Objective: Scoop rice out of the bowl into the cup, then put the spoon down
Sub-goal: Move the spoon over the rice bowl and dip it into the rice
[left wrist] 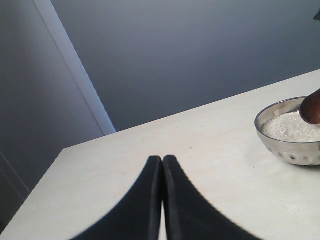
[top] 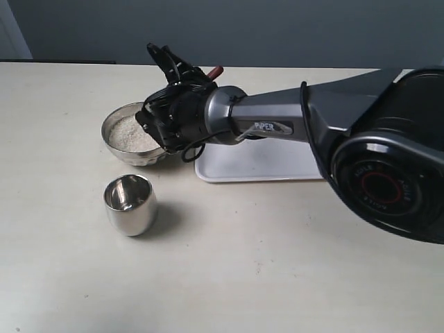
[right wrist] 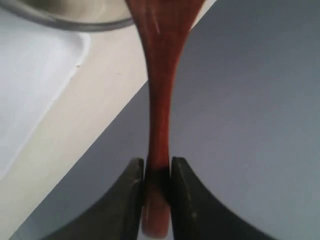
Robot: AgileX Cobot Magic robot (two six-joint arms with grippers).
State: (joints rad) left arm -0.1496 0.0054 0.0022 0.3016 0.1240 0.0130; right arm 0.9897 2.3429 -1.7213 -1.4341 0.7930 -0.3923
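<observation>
my right pincer [right wrist: 157, 169]: clamped on slim reddish-brown wooden spoon [right wrist: 160, 100], head over wide metal bowl [top: 111, 128] for scooping; left pincer [left wrist: 162, 165]: closed, empty.

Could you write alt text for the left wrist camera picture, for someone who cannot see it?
The black left gripper, shut and holding nothing, juts out over a pale table toward a grey wall. At the picture's right edge sits a shiny metal bowl of white rice, with the dark tip of a spoon just above the rice.
</observation>
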